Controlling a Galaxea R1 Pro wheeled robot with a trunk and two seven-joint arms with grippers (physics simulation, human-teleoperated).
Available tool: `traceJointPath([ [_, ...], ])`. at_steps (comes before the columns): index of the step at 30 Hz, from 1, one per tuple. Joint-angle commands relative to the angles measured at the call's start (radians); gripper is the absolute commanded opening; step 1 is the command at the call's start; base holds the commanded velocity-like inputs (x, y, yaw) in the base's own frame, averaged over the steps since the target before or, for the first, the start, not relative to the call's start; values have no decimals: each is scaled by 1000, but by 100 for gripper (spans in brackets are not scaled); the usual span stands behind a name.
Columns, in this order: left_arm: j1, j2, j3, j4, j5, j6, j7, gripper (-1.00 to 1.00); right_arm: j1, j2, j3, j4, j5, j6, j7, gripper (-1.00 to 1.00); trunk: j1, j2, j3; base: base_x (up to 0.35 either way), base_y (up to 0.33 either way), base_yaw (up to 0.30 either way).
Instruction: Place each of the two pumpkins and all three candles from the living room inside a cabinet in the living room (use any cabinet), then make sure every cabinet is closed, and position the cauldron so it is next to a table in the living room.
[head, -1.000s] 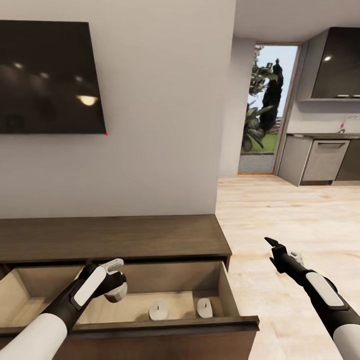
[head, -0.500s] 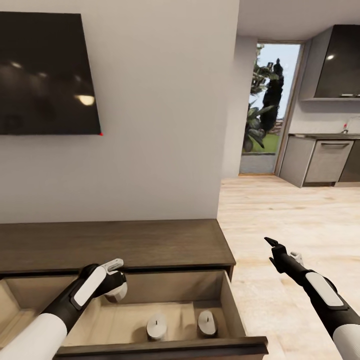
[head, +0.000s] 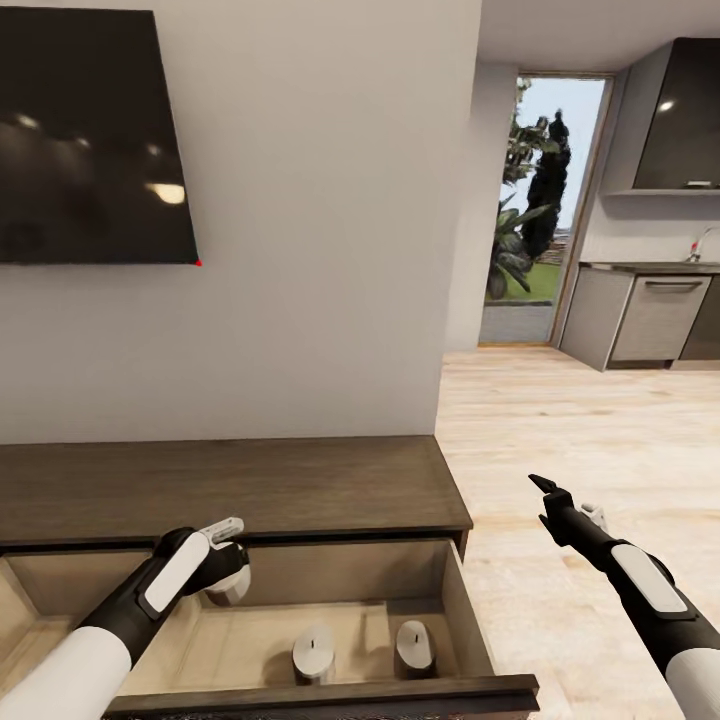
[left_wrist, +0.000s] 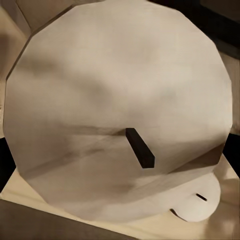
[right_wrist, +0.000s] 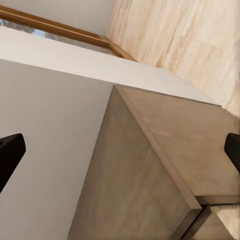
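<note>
Lower left: the left gripper (head: 232, 580) grasps 1 pale stubby candle (left_wrist: 117, 107), now lower over the open light-wood drawer (head: 462, 610) of the dark brown cabinet (head: 230, 485), beside 2 candles (head: 313, 652) already inside. Release looks imminent. Lower right: the right gripper (head: 548, 497) hangs spread, empty.

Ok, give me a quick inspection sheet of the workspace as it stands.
Surface: dark wooden cabinet, top bare, one drawer pulled open.
Job's things: two candles upright on the drawer floor; a third candle in the left gripper.
Clutter: nothing seen.
Grippers: left gripper over the drawer, shut on the candle; right gripper open, empty, over the floor.
Cables: nothing seen.
Surroundings: wall TV, kitchen units, garden door.
</note>
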Motion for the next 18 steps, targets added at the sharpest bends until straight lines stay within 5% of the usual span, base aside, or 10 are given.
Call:
traceJointPath([
  [1,-1,2,-4,-2,11,0,12,-100,-1,0,-3,0,-4,6,1,100,0,-1,-5,0,0,0],
  [18,-1,1,-3,39,10,-2,14,-100,0,-2,-3,-1,-5,6,11,100,8,-5,-71,0,0,0],
])
